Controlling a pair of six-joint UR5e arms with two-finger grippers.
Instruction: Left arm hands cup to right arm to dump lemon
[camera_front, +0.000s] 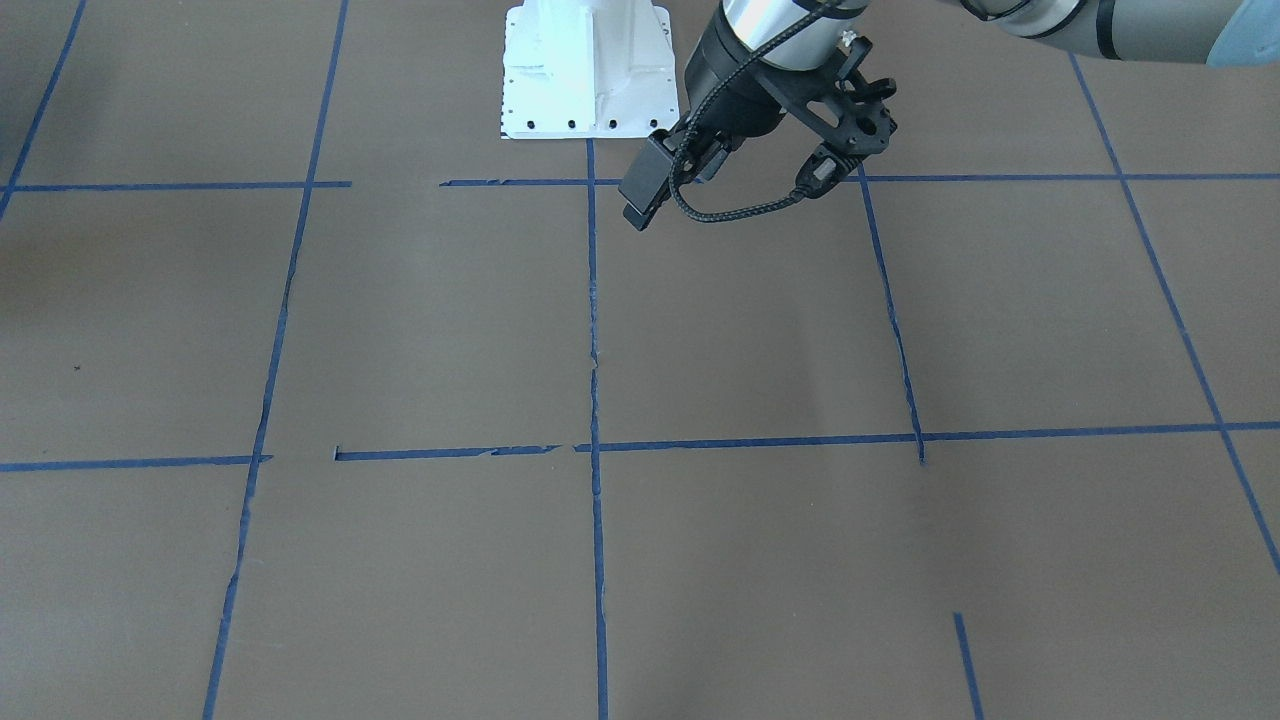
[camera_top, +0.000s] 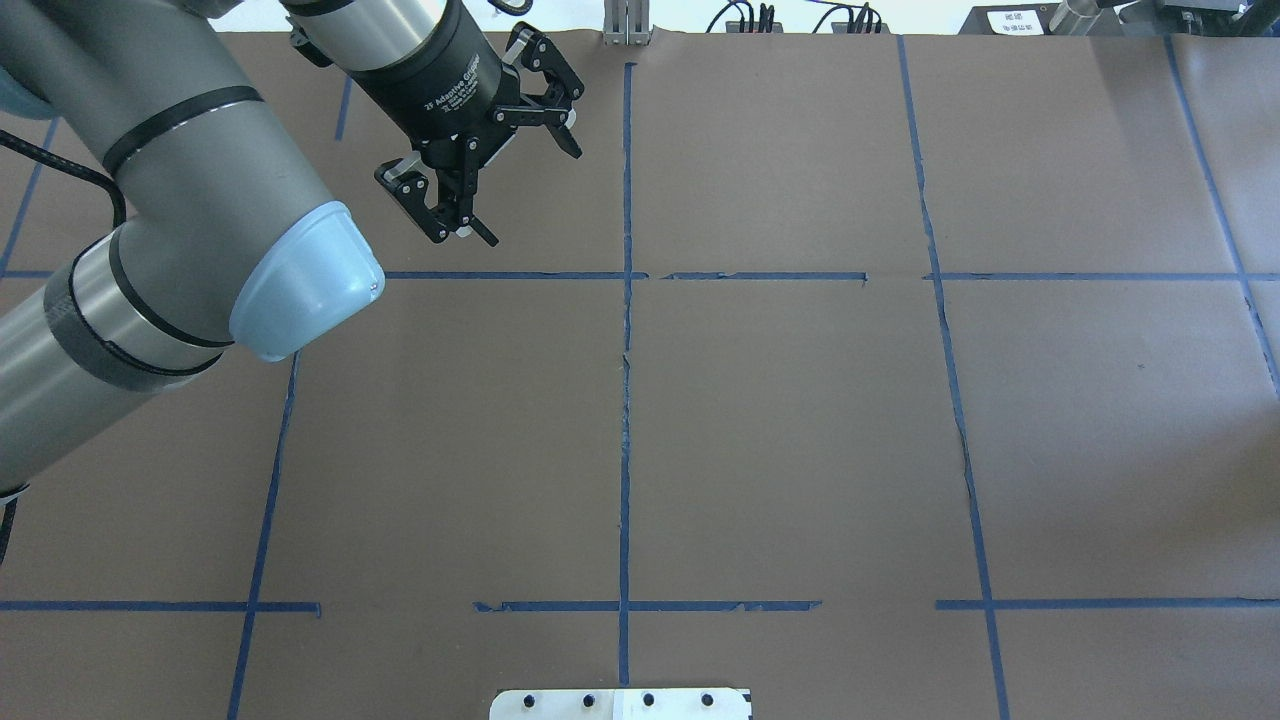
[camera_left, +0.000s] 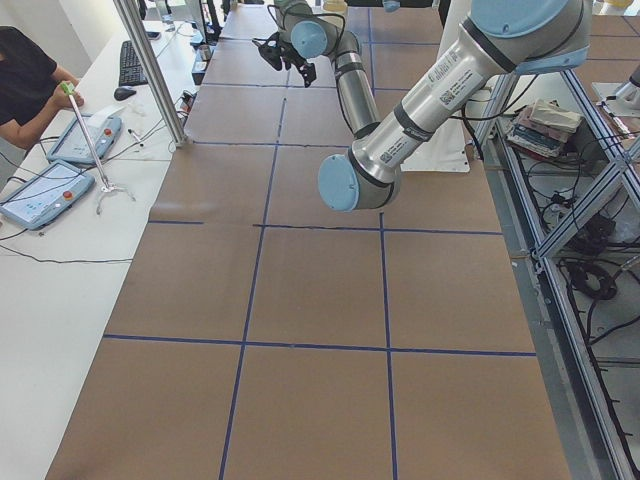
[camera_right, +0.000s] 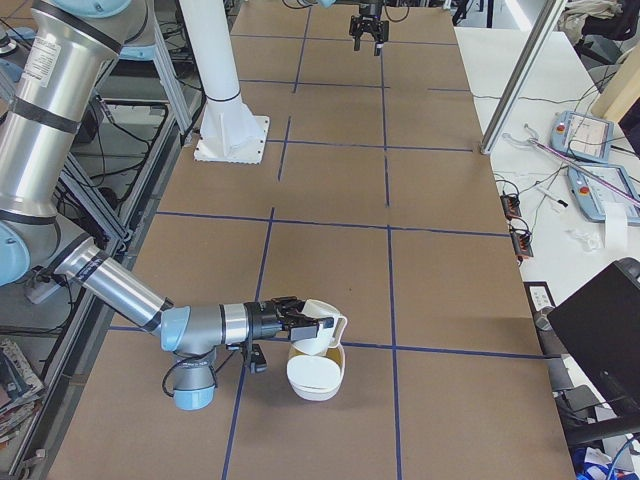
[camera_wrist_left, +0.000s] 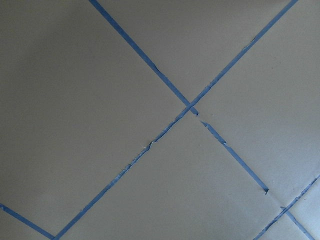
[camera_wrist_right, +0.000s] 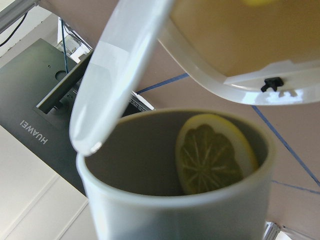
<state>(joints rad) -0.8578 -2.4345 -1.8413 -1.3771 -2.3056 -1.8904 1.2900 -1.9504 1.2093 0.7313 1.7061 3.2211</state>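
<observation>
Overhead, your left fingers (camera_top: 527, 192) hang spread wide and empty toward 11 o'clock over the worktop (camera_top: 780, 430); from the right end, the right fingers (camera_right: 312, 322) meet the cup (camera_right: 322, 345) near 6 o'clock — how tightly, you cannot tell; the cup tilts above a white bowl (camera_right: 315, 385); the lemon (camera_wrist_right: 212, 152) — a slice — sits inside.

Crossed blue tape (camera_wrist_left: 190, 107) on brown paper (camera_wrist_left: 75, 90)

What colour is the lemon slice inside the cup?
The lemon slice is yellow with pale segment lines, inside the cup; clearest in the right wrist view.
</observation>
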